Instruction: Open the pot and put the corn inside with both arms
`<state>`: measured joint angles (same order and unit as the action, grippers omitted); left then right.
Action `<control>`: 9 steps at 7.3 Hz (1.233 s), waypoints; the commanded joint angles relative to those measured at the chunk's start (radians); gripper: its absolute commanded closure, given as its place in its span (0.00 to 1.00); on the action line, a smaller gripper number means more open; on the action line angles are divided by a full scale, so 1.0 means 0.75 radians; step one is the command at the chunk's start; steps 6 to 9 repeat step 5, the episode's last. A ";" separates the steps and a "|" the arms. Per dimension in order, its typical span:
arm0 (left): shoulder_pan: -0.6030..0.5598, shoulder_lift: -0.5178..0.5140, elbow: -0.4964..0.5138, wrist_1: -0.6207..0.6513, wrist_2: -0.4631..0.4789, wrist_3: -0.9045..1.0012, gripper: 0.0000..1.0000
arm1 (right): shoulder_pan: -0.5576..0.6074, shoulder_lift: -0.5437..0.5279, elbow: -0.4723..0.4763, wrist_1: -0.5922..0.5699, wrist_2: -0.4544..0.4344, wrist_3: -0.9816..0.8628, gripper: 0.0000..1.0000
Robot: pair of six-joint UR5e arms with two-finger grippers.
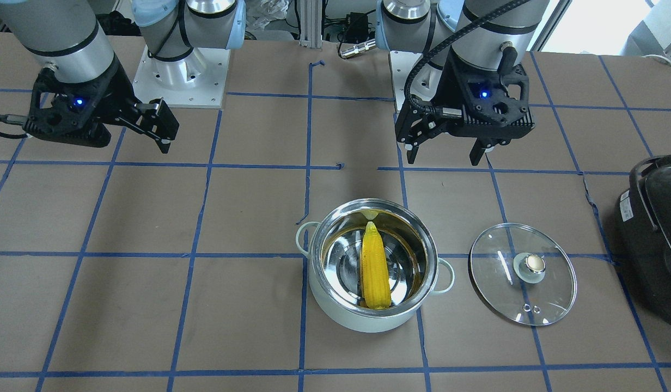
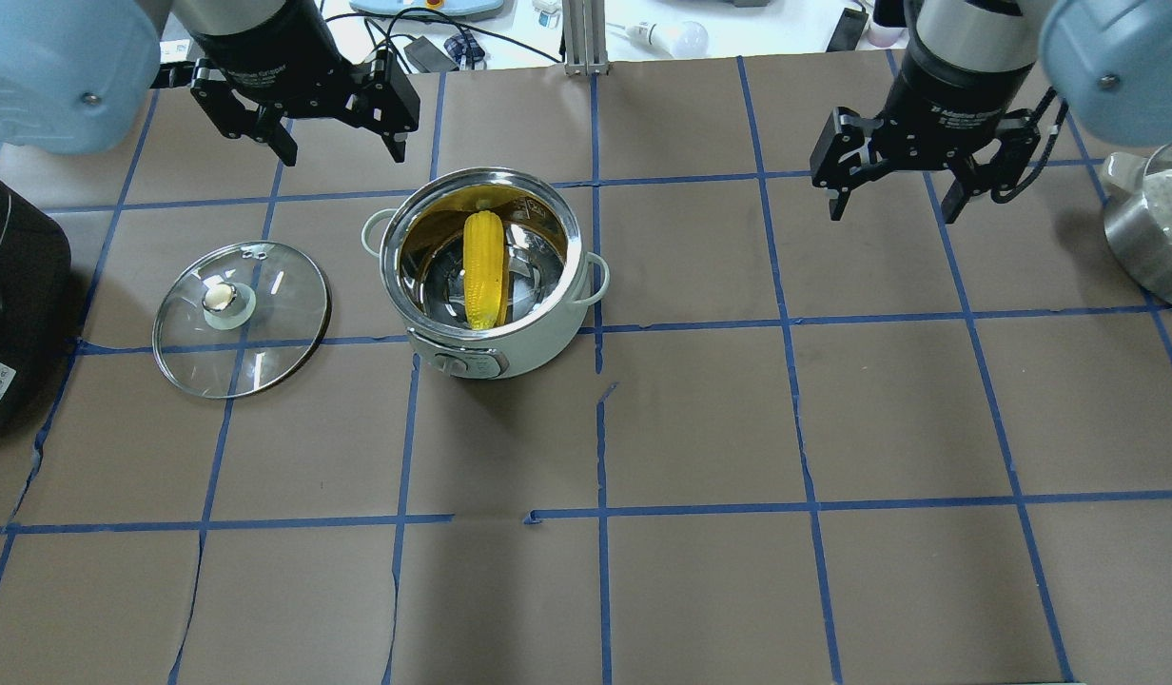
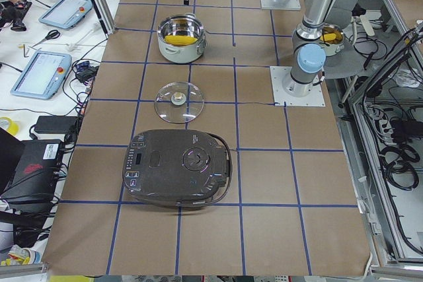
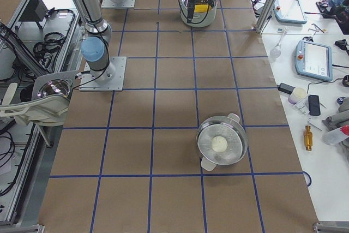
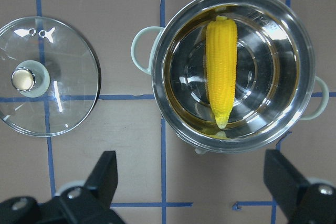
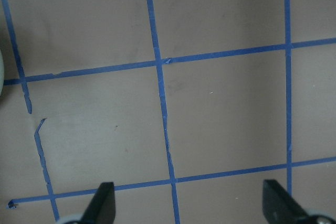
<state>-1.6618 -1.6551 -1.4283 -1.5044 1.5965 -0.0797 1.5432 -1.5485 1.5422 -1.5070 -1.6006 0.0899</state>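
The mint-white pot [image 1: 368, 321] stands open near the table's middle, and it also shows in the overhead view [image 2: 510, 347] and the left wrist view [image 5: 157, 40]. The yellow corn [image 1: 376, 269] lies inside it on the steel bottom [image 2: 483, 271] [image 5: 221, 72]. The glass lid [image 1: 499, 283] lies flat on the table beside the pot, knob up [image 2: 263, 323] [image 5: 63, 93]. My left gripper [image 2: 341, 152] [image 1: 443, 159] [image 5: 194, 182] is open and empty, raised just beyond the pot. My right gripper [image 2: 892, 211] [image 1: 156, 136] [image 6: 189, 205] is open and empty over bare table.
A large black appliance [image 2: 10, 304] [image 1: 657, 234] sits at the table's end past the lid. A second steel pot [image 2: 1147, 238] [image 4: 222, 145] holding something white stands at the other end. Blue tape lines grid the brown table.
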 commanded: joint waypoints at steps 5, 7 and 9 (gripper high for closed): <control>0.013 0.081 -0.071 -0.103 0.035 0.010 0.00 | -0.008 -0.056 0.005 0.058 0.001 -0.007 0.00; 0.013 0.081 -0.071 -0.103 0.035 0.010 0.00 | -0.008 -0.056 0.005 0.058 0.001 -0.007 0.00; 0.013 0.081 -0.071 -0.103 0.035 0.010 0.00 | -0.008 -0.056 0.005 0.058 0.001 -0.007 0.00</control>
